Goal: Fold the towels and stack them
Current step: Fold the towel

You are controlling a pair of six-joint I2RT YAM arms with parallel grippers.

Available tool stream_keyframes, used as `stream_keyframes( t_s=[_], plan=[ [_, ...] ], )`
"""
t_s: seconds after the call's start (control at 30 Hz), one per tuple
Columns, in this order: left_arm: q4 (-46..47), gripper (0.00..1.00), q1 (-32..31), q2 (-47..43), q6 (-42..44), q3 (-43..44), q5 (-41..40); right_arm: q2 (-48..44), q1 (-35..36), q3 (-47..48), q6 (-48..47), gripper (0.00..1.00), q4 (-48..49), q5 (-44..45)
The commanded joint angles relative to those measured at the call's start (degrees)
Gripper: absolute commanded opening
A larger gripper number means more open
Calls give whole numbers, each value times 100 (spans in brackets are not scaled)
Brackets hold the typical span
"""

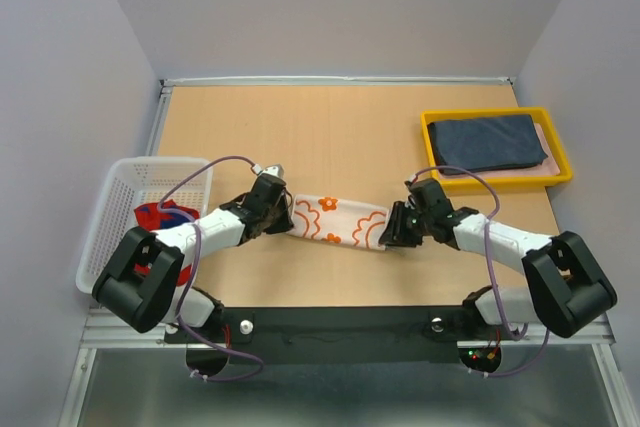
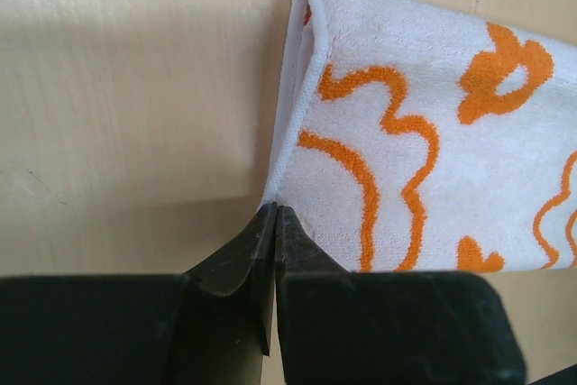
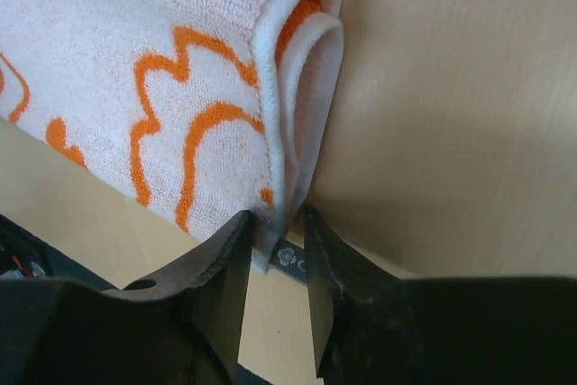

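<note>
My left arm [image 1: 200, 234] half hides the red-and-blue towel [image 1: 160, 215] in the basket [image 1: 106, 215]. The orange-flowered towel [image 1: 338, 221] stretches across the tabletop [image 1: 300, 137]. The left jaws are nearly closed, pinching one corner; the right jaws are slightly parted, letting go of the opposite hem.

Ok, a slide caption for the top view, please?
Left hand holds and right hand releases opposite ends of the folded orange-patterned towel; a navy towel lies in the yellow tray.
</note>
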Motion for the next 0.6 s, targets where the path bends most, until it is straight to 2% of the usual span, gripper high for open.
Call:
stream_keyframes(
  t_s=[0.0, 0.07, 0.13, 0.17, 0.2, 0.23, 0.27, 0.33, 0.37, 0.43, 0.47, 0.57],
  plan=[
    [-260, 13, 72, -23, 189, 278, -311, -353, 49, -14, -128, 36, -27, 209],
    [-409, 13, 63, -67, 286, 401, -363, -617, 40, 293, -312, 37, -464, 604],
    [-629, 29, -33, -181, 513, 673, -468, -784, 5, 556, -585, 39, -809, 1280],
    [-717, 38, -138, -278, 602, 935, -582, -872, -30, 810, -664, 49, -1097, 1517],
    [-822, 52, -261, -313, 707, 1077, -731, -899, -100, 908, -734, 53, -1213, 1641],
    [-1023, 59, -576, -348, 865, 1235, -1072, -917, -292, 996, -874, 57, -1310, 2008],
    [-1138, 71, -735, -357, 945, 1549, -1232, -925, -555, 1093, -919, 64, -1424, 2081],
    [-1393, 79, -1208, -323, 1024, 1859, -1548, -925, -864, 1120, -998, 72, -1487, 2108],
    [-1490, 83, -1577, -244, 1103, 2121, -1715, -917, -1109, 1112, -1007, 81, -1513, 2160],
    [-1517, 84, -1763, -130, 1217, 2360, -1848, -890, -1286, 1103, -990, 90, -1548, 2275],
    [-1526, 84, -2166, -42, 1270, 2466, -1892, -882, -1357, 1094, -981, 98, -1566, 2310],
    [-1613, 84, -2904, 493, 1569, 2896, -2007, -829, -1586, 1041, -964, 100, -1566, 2284]
  ],
)
